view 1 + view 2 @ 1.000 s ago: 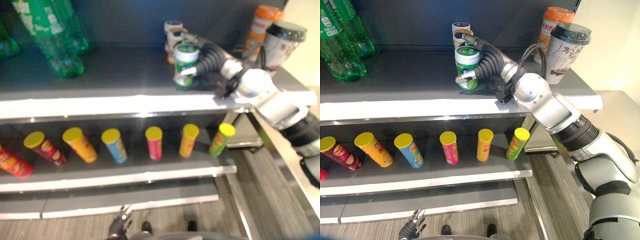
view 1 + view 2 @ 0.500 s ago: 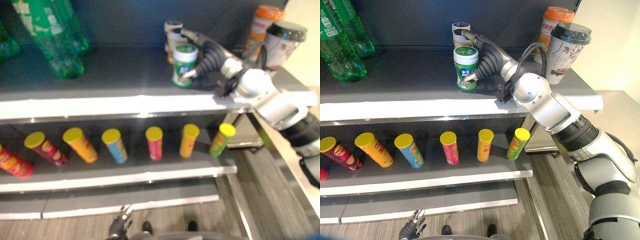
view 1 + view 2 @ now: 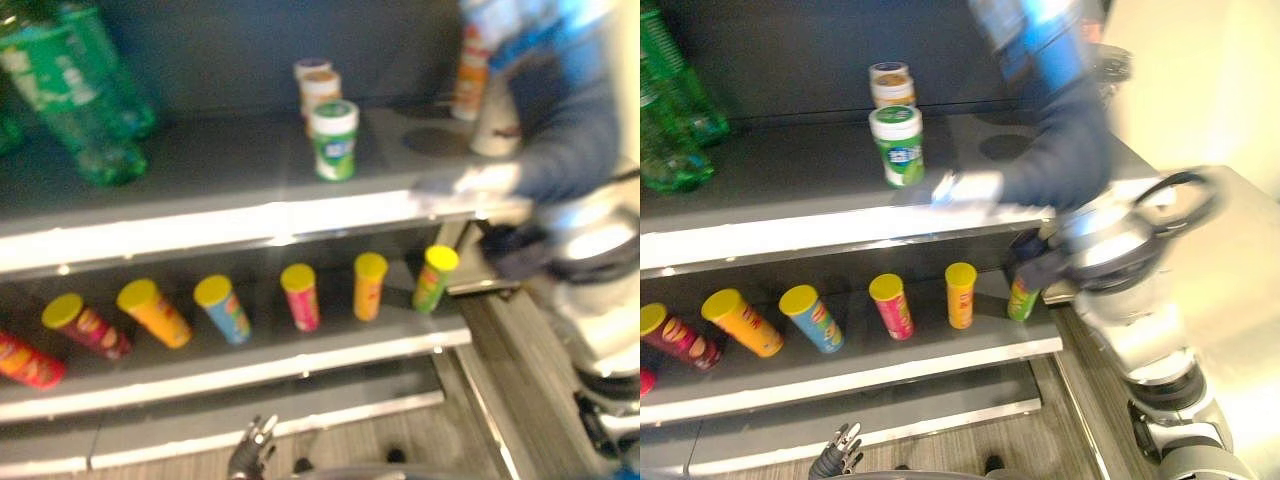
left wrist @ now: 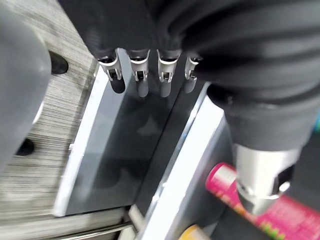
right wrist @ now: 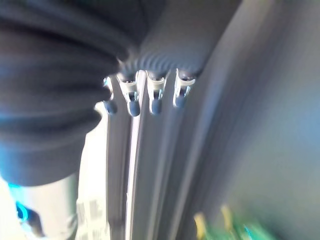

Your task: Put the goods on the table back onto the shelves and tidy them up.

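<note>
Green jar (image 3: 897, 146) upright on top shelf (image 3: 790, 165) — right robot hand (image 5: 145, 95) fingers straight.

Floor (image 3: 1080, 400): grey wood-grain planks, showing below and to the right of the shelving.
Wall (image 3: 1200, 70): pale cream, right of the shelving.
Back panel (image 3: 790, 50): dark, behind the top tier.
</note>
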Available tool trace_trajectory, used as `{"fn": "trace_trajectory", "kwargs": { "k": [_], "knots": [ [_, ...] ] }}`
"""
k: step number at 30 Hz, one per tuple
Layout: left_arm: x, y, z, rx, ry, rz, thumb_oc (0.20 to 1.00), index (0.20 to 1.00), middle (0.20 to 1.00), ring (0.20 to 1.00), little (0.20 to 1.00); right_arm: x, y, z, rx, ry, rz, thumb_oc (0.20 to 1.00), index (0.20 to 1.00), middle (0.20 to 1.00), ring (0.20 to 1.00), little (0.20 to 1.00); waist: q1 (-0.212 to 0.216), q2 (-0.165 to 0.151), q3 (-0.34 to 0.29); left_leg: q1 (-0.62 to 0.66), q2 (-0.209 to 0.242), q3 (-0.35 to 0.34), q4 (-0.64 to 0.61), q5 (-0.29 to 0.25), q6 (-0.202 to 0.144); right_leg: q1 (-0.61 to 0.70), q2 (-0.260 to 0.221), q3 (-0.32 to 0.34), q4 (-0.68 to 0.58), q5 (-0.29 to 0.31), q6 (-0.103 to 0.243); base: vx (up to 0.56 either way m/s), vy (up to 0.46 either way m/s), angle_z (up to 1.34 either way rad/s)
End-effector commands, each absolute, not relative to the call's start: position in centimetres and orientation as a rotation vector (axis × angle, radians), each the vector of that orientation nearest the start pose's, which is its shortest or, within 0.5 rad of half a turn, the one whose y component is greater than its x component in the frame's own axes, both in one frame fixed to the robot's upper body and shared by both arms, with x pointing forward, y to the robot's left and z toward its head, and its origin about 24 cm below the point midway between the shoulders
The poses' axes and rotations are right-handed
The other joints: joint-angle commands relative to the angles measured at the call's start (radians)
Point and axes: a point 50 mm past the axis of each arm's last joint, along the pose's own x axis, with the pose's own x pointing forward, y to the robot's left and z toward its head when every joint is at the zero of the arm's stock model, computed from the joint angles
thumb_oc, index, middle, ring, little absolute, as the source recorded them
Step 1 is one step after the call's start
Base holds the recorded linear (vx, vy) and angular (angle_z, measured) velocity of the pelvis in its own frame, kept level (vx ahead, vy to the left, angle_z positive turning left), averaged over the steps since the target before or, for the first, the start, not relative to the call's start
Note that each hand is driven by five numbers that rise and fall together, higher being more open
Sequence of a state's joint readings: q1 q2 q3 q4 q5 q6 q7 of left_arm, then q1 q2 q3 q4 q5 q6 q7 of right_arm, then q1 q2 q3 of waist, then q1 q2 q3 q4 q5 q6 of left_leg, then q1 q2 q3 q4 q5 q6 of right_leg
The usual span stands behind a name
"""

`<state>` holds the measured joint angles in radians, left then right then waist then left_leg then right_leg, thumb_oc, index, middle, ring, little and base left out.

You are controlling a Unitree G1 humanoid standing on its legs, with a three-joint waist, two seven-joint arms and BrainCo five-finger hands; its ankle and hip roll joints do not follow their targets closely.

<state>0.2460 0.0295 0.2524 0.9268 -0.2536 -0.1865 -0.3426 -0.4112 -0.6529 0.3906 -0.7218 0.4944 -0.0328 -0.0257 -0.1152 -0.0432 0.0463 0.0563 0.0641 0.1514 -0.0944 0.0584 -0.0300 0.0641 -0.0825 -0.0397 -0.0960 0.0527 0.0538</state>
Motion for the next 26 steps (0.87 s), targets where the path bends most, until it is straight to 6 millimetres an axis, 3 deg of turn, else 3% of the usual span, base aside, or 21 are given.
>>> {"fn": "trace_trajectory", "kwargs": {
  "k": [1, 3, 5, 6, 9, 11, 12, 13, 14, 15, 17, 18, 20, 22, 23, 24, 25, 26],
  "knots": [
    [8.9, 18.3, -15.0, -0.353, 0.858, 0.068, 1.000, 1.000, 1.000, 1.000, 1.000, 20.6, -8.7, 23.2, 0.086, -0.664, 1.015, 1.000, 1.000, 1.000, 1.000, 1.000, 0.031, -0.016, -0.001, 0.041, 0.038, -0.039, 0.007, -0.089, -0.013, 0.024, -0.033, -0.025, 0.009, 0.050, -0.034, 0.00, -0.036, -0.02],
    [9.4, 18.6, -14.9, -0.307, 0.863, 0.036, 1.000, 1.000, 1.000, 1.000, 1.000, 21.5, -8.5, 19.9, 0.228, -0.498, 1.020, 1.000, 1.000, 1.000, 1.000, 1.000, 0.032, -0.017, -0.004, 0.049, 0.039, -0.038, 0.007, -0.099, -0.015, 0.020, -0.033, -0.028, 0.009, 0.048, -0.040, 0.01, -0.023, -0.05],
    [9.2, 18.9, -14.9, -0.296, 0.868, 0.037, 1.000, 1.000, 1.000, 1.000, 1.000, 21.7, -8.6, 19.7, 0.236, -0.499, 1.018, 1.000, 1.000, 1.000, 1.000, 1.000, 0.039, -0.025, -0.008, 0.051, 0.040, -0.035, 0.007, -0.101, -0.016, 0.021, -0.032, -0.026, 0.009, 0.048, -0.040, 0.01, -0.014, -0.14],
    [10.5, 19.5, -14.6, -0.266, 0.860, 0.024, 1.000, 1.000, 1.000, 1.000, 1.000, 23.7, -8.6, 12.2, 0.432, -0.179, 0.980, 1.000, 1.000, 1.000, 1.000, 1.000, 0.046, -0.030, -0.009, 0.065, 0.042, -0.031, 0.007, -0.116, -0.018, 0.021, -0.032, -0.027, 0.009, 0.047, -0.046, -0.02, -0.025, -0.27],
    [11.7, 20.2, -14.2, -0.253, 0.832, 0.010, 1.000, 1.000, 1.000, 1.000, 1.000, 22.7, -9.4, 3.2, 0.615, 0.160, 0.948, 1.000, 1.000, 1.000, 1.000, 1.000, 0.054, -0.032, -0.004, 0.066, 0.040, -0.029, 0.007, -0.117, -0.022, 0.015, -0.038, -0.031, 0.009, 0.053, -0.052, 0.01, -0.012, -0.11],
    [11.6, 20.5, -14.1, -0.242, 0.836, 0.007, 1.000, 1.000, 1.000, 1.000, 1.000, 23.2, -9.5, 2.6, 0.615, 0.156, 0.957, 1.000, 1.000, 1.000, 1.000, 1.000, 0.061, -0.039, -0.009, 0.068, 0.042, -0.028, 0.007, -0.124, -0.023, 0.017, -0.037, -0.032, 0.009, 0.047, -0.051, 0.02, -0.001, -0.03],
    [12.4, 20.6, -14.0, -0.225, 0.831, -0.014, 1.000, 1.000, 1.000, 1.000, 1.000, 20.2, -12.9, -5.5, 0.519, 0.501, 0.744, 1.000, 1.000, 1.000, 1.000, 1.000, 0.059, -0.036, -0.011, 0.070, 0.041, -0.024, 0.007, -0.124, -0.026, 0.016, -0.042, -0.035, 0.009, 0.047, -0.052, -0.05, -0.002, -0.03],
    [12.9, 20.5, -13.8, -0.211, 0.824, -0.029, 1.000, 1.000, 1.000, 1.000, 1.000, 19.5, -13.6, -7.3, 0.475, 0.577, 0.696, 1.000, 1.000, 1.000, 1.000, 1.000, 0.062, -0.038, -0.014, 0.064, 0.039, -0.023, 0.007, -0.118, -0.027, 0.009, -0.045, -0.036, 0.009, 0.053, -0.052, -0.06, -0.005, 0.05],
    [13.1, 20.4, -13.8, -0.205, 0.819, -0.045, 1.000, 1.000, 1.000, 1.000, 1.000, 18.6, -13.2, -8.6, 0.516, 0.636, 0.684, 1.000, 1.000, 1.000, 1.000, 1.000, 0.065, -0.037, -0.016, 0.060, 0.039, -0.020, 0.007, -0.118, -0.027, 0.005, -0.047, -0.039, 0.009, 0.053, -0.054, 0.00, 0.000, 0.00],
    [13.2, 20.3, -13.7, -0.215, 0.814, -0.051, 1.000, 1.000, 1.000, 1.000, 1.000, 17.9, -12.2, -9.4, 0.698, 0.638, 0.665, 1.000, 1.000, 1.000, 1.000, 1.000, 0.064, -0.034, -0.023, 0.059, 0.039, -0.019, 0.007, -0.119, -0.026, 0.003, -0.048, -0.041, 0.009, 0.054, -0.054, 0.02, -0.009, -0.06],
    [13.3, 20.4, -13.6, -0.207, 0.812, -0.056, 1.000, 1.000, 1.000, 1.000, 1.000, 18.1, -12.3, -9.4, 0.704, 0.631, 0.666, 1.000, 1.000, 1.000, 1.000, 1.000, 0.070, -0.039, -0.022, 0.056, 0.039, -0.021, 0.007, -0.119, -0.027, 0.001, -0.049, -0.042, 0.009, 0.053, -0.054, 0.01, -0.007, -0.22],
    [13.4, 20.6, -13.5, -0.201, 0.802, -0.063, 1.000, 1.000, 1.000, 1.000, 1.000, 16.9, -13.0, -10.5, 0.690, 0.693, 0.640, 1.000, 1.000, 1.000, 1.000, 1.000, 0.073, -0.040, -0.028, 0.054, 0.037, -0.020, 0.007, -0.117, -0.026, 0.000, -0.052, -0.044, 0.009, 0.057, -0.054, -0.01, -0.015, -0.09],
    [13.2, 20.8, -13.5, -0.205, 0.797, -0.041, 1.000, 1.000, 1.000, 1.000, 1.000, 14.5, -15.9, -12.3, 0.482, 0.854, 0.569, 1.000, 1.000, 1.000, 1.000, 1.000, 0.075, -0.040, -0.041, 0.048, 0.034, -0.017, 0.007, -0.115, -0.028, 0.000, -0.057, -0.052, 0.009, 0.056, -0.052, 0.01, -0.017, 0.10],
    [12.9, 20.3, -13.7, -0.219, 0.806, -0.034, 1.000, 1.000, 1.000, 1.000, 1.000, 13.8, -17.2, -13.3, 0.353, 0.936, 0.466, 1.000, 1.000, 1.000, 1.000, 1.000, 0.073, -0.035, -0.049, 0.045, 0.033, -0.015, 0.007, -0.112, -0.029, -0.001, -0.058, -0.056, 0.009, 0.055, -0.047, 0.00, -0.006, 0.19],
    [12.9, 20.3, -13.7, -0.219, 0.805, -0.034, 1.000, 1.000, 1.000, 1.000, 1.000, 13.8, -17.2, -13.3, 0.353, 0.936, 0.466, 1.000, 1.000, 1.000, 1.000, 1.000, 0.073, -0.036, -0.050, 0.043, 0.033, -0.016, 0.007, -0.112, -0.028, -0.003, -0.058, -0.056, 0.009, 0.056, -0.047, 0.01, -0.006, 0.17],
    [12.7, 19.6, -14.0, -0.262, 0.804, -0.021, 1.000, 1.000, 1.000, 1.000, 1.000, 13.5, -17.1, -14.1, 0.339, 0.950, 0.300, 1.000, 1.000, 1.000, 1.000, 1.000, 0.070, -0.022, -0.059, 0.041, 0.034, -0.011, 0.007, -0.109, -0.030, -0.002, -0.054, -0.056, 0.009, 0.049, -0.040, 0.00, -0.001, 0.10],
    [12.7, 19.6, -14.0, -0.267, 0.803, -0.022, 1.000, 1.000, 1.000, 1.000, 1.000, 13.5, -17.1, -14.3, 0.328, 0.956, 0.274, 1.000, 1.000, 1.000, 1.000, 1.000, 0.073, -0.019, -0.059, 0.036, 0.034, -0.013, 0.007, -0.105, -0.031, -0.006, -0.052, -0.054, 0.009, 0.050, -0.039, -0.02, -0.006, 0.03],
    [12.7, 19.4, -14.0, -0.266, 0.802, -0.027, 1.000, 1.000, 1.000, 1.000, 1.000, 14.0, -17.5, -14.1, 0.223, 0.936, 0.274, 1.000, 1.000, 1.000, 1.000, 1.000, 0.075, -0.017, -0.061, 0.028, 0.032, -0.013, 0.007, -0.096, -0.031, -0.012, -0.052, -0.053, 0.009, 0.055, -0.039, -0.04, -0.001, -0.03]
  ]
}}
